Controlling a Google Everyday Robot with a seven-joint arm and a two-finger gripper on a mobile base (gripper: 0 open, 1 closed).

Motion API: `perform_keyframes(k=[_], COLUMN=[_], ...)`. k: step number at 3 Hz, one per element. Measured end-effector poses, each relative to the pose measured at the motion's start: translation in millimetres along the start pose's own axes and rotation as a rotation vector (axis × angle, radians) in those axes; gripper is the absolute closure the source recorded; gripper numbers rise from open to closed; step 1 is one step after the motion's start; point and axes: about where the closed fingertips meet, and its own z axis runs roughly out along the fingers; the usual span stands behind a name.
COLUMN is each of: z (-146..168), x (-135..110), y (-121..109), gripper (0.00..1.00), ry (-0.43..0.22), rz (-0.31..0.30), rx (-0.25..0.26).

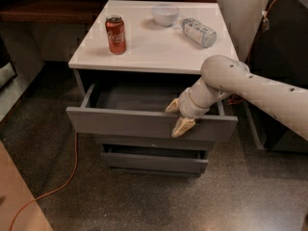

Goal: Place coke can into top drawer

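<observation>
The coke can [116, 34], red with white script, stands upright on the left of the white cabinet top [154, 52]. The top drawer [120, 123] is pulled out, and the part of its inside that I can see is dark and holds nothing. My gripper [177, 117] is at the drawer's front panel, right of centre. It is open and straddles the panel's top edge. One finger [172, 106] is inside the drawer and the other finger [183, 127] is in front of it. The can is far to the upper left of the gripper.
A white bowl [165, 14] and a clear plastic bottle [199, 32] lying on its side are at the back of the cabinet top. Two narrower grey drawers [154, 160] sit below. An orange cable [72, 172] runs across the floor on the left. Dark furniture [284, 37] stands to the right.
</observation>
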Motion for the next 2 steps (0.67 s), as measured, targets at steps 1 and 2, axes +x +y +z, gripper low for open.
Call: perform_keyframes(k=[1, 2], z=[-0.1, -16.2], x=[-0.1, -43.5], y=[0.0, 5.4], gripper=[0.0, 0.0], ry=[0.0, -0.065], rz=[0.0, -0.084], rx=[0.0, 0.008])
